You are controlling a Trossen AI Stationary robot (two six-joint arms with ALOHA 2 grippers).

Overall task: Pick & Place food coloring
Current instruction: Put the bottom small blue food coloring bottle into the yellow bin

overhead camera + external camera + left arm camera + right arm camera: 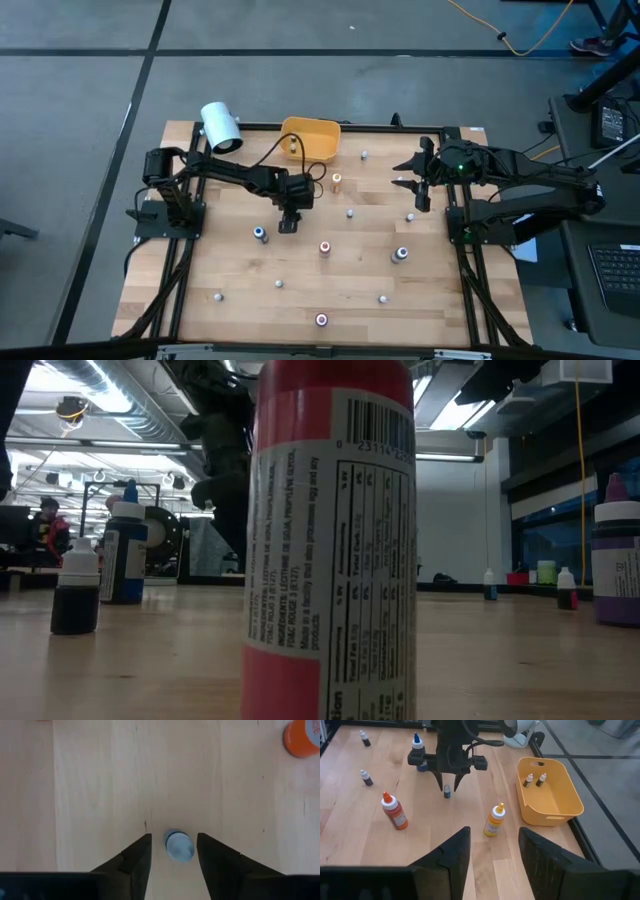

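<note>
From above, the left pincer [288, 224] hangs low over the middle of the wooden desk [240, 290], with food coloring bottles scattered around it and a yellow bin [322, 132] beyond it, while the right pincer [417, 186] waits raised near the desk's far right edge, fingers apart on nothing. The left wrist camera shows a small blue-capped bottle [179, 845] standing upright between that pincer's parted fingers [136, 857], gaps visible on both sides. From the right wrist, two bottles [535, 780] lie inside the bin beyond the idle pincer.
</note>
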